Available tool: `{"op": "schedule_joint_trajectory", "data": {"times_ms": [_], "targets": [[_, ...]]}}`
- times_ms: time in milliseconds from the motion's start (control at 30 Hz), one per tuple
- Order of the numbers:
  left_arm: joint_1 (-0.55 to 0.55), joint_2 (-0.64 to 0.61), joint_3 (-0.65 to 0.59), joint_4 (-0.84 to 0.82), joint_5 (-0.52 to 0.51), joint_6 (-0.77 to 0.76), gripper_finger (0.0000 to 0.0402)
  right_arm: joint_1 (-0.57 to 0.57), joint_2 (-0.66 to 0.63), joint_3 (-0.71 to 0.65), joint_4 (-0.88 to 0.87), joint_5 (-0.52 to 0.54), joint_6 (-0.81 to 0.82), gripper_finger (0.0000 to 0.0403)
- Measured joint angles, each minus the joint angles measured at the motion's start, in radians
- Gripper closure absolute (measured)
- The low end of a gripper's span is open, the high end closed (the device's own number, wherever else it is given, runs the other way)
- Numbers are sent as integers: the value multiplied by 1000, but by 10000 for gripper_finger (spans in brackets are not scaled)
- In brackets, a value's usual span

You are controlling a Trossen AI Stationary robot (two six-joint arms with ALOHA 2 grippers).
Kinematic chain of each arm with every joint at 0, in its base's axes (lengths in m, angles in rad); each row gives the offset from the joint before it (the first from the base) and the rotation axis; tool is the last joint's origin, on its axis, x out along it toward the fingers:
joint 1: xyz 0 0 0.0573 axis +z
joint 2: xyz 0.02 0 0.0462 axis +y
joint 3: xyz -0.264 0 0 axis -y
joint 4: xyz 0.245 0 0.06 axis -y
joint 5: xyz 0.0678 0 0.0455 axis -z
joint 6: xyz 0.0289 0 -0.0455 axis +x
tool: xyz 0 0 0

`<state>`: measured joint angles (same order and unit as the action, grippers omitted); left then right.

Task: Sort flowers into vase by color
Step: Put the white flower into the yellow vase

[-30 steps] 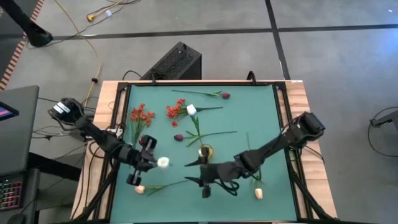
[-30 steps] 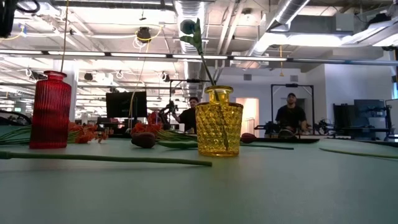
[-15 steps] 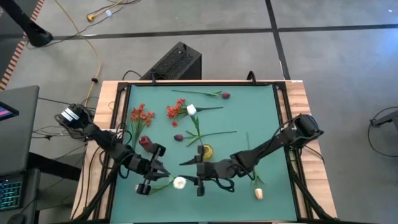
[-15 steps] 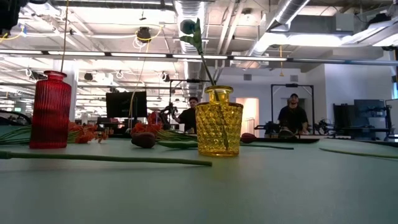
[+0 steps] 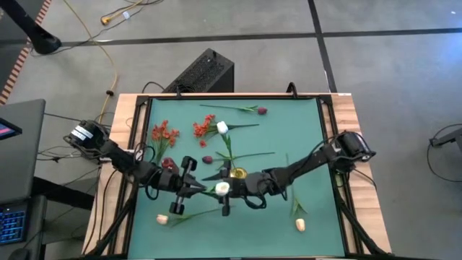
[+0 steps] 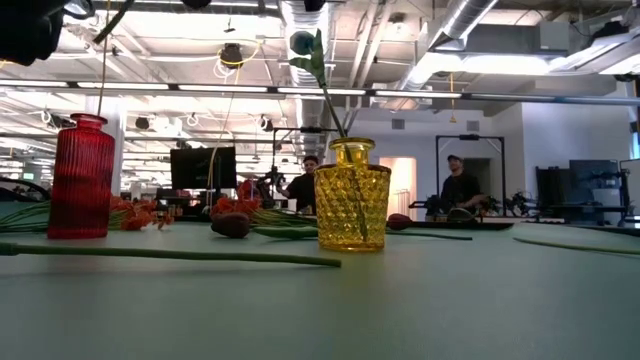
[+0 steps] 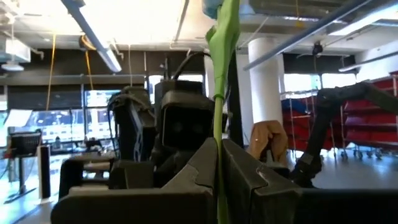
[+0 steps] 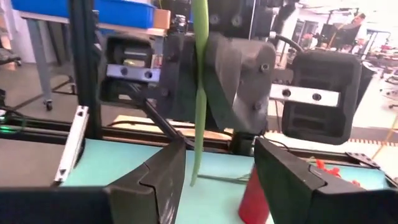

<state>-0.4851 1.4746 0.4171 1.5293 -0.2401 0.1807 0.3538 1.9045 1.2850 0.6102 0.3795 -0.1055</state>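
My left gripper [image 5: 205, 188] is shut on a white tulip [image 5: 221, 188] held in the air near the table's middle, head up. Its green stem [image 8: 199, 93] hangs down and ends above the mat. My right gripper [image 5: 223, 193] faces it, open, one finger on each side of the stem without touching [image 8: 217, 180]. A yellow glass vase [image 5: 238, 174] stands just beyond with one green stem in it [image 6: 322, 80]. A red vase [image 5: 168, 165] stands to its left [image 6: 82, 177]. Other flowers lie flat on the mat. My left gripper pinches the tulip's green stem [image 7: 217, 158] between its two fingers, which reach in level from the table's left and lie across it. The flower is lifted clear and stands upright. Its head is above the fingers and the rest of the stem hangs below them.
On the far half of the green mat lie red-orange clusters [image 5: 164, 133] [image 5: 203, 128] and maroon buds [image 5: 261, 110] [image 5: 208, 159]. A peach tulip [image 5: 162, 219] and a cream one [image 5: 299, 224] lie near the front edge. People sit in the room beyond [image 6: 460, 185].
My left gripper has carried the white tulip from the table's left side toward the middle, first dipping toward the near edge, then moving toward the yellow vase. My right gripper has moved left and toward the far edge and met the flower there; its fingers now stand about the stem.
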Motion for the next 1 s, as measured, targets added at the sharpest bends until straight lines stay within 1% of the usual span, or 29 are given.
{"op": "schedule_joint_trajectory", "data": {"times_ms": [167, 500, 600, 733, 1000], "targets": [[0, 0, 0, -13, -4, 35, 401, -16, 0, 0, 30, -67, 0, 187], [0, -1, 0, -19, -10, 54, 401, -37, -1, -1, 47, -71, 0, 187], [0, -1, 0, -19, -10, 55, 401, -36, -1, 0, 47, -71, 0, 196], [0, -1, 0, -28, -10, 63, 401, -32, -1, -1, 49, -85, 9, 236], [-1, -1, 0, -32, -31, 61, 401, -13, -1, -1, 51, -95, 26, 356]]}}
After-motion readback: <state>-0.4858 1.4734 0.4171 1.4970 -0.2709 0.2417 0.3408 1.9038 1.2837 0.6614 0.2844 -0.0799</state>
